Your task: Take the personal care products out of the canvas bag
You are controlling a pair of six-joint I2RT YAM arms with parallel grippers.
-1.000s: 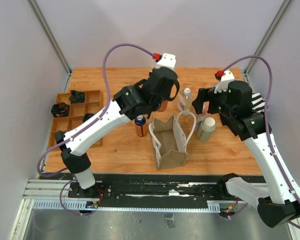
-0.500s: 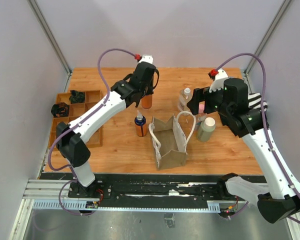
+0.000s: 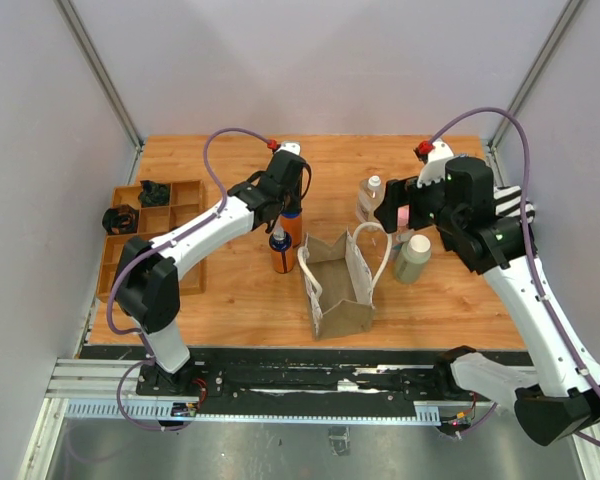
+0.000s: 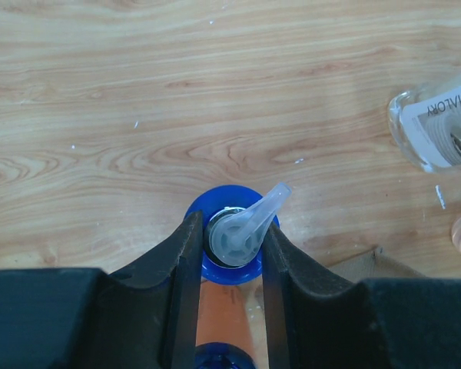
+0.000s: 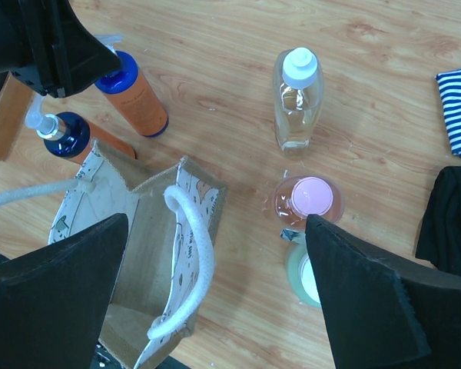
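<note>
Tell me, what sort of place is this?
Likely a robot test booth: plain grey walls enclose a wooden table, with a left arm and right arm bolted to a metal rail.

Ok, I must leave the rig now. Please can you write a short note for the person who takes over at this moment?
The left end effector is shut on the pump top of an orange bottle, which stands on the table by the far left corner of the canvas bag.
The right end effector is open and holds nothing, above the bag's right side.
Also out on the table: second orange bottle, clear bottle, pink-capped bottle, cream bottle.
Done: five bottles are out; none shows inside the bag.
Left: release the orange bottle, and probably check the bag's bottom.
</note>
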